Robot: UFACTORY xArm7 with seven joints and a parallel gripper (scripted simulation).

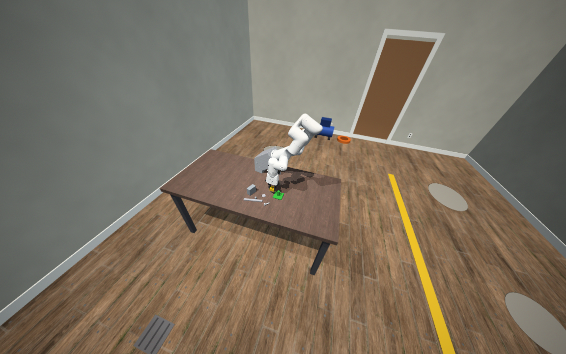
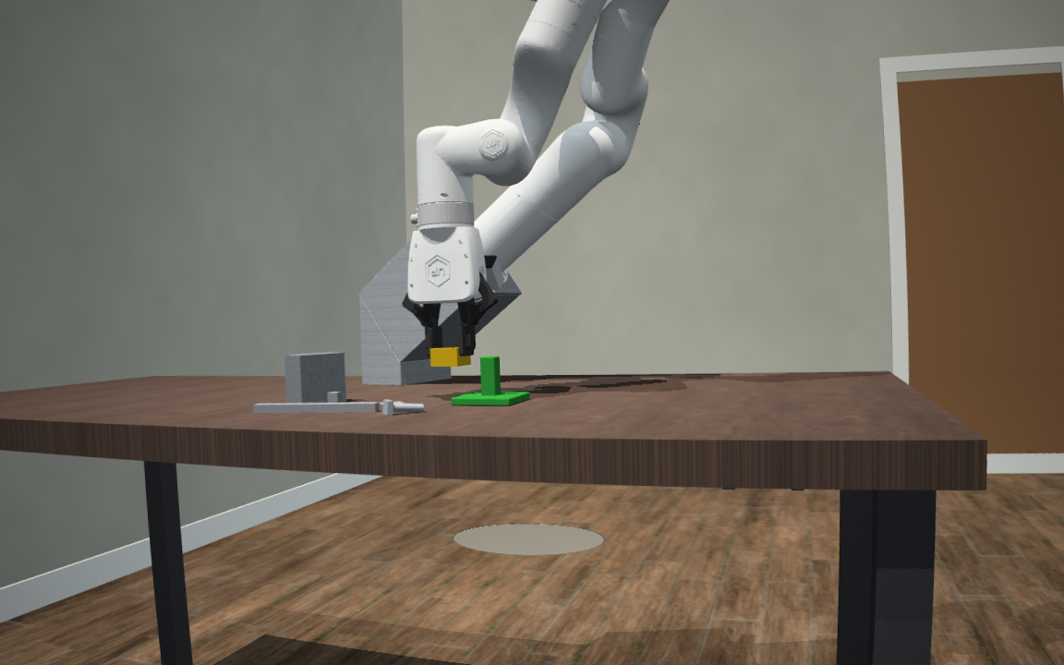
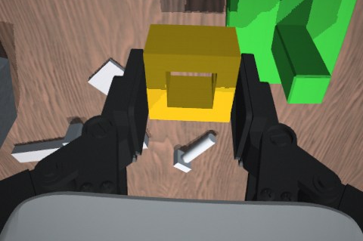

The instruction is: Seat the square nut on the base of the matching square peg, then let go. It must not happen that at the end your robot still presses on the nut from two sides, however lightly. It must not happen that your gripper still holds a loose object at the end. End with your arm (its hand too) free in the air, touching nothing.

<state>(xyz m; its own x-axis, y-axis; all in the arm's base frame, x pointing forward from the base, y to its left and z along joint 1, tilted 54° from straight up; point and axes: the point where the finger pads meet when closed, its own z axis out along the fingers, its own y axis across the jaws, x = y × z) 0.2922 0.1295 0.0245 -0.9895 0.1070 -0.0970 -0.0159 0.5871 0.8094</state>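
Note:
My gripper (image 2: 451, 348) (image 3: 190, 75) (image 1: 271, 186) is shut on the yellow square nut (image 2: 449, 356) (image 3: 192, 44) (image 1: 271, 189) and holds it off the table, its square hole facing down. The green square peg (image 2: 489, 373) (image 3: 301, 64) (image 1: 278, 193) stands upright on its flat green base (image 2: 511, 398) (image 3: 247, 4) (image 1: 281, 197) just to the right of the nut. In the exterior view the nut hangs about level with the peg's top and left of it, not over it.
A grey block (image 2: 315, 376) (image 1: 251, 189), a flat grey bar (image 2: 312, 406) (image 1: 252, 199) and a small grey bolt (image 2: 399, 405) (image 3: 193, 152) (image 1: 266, 203) lie on the table (image 2: 684, 429) left of the peg. A large grey box (image 2: 382, 331) stands behind the gripper.

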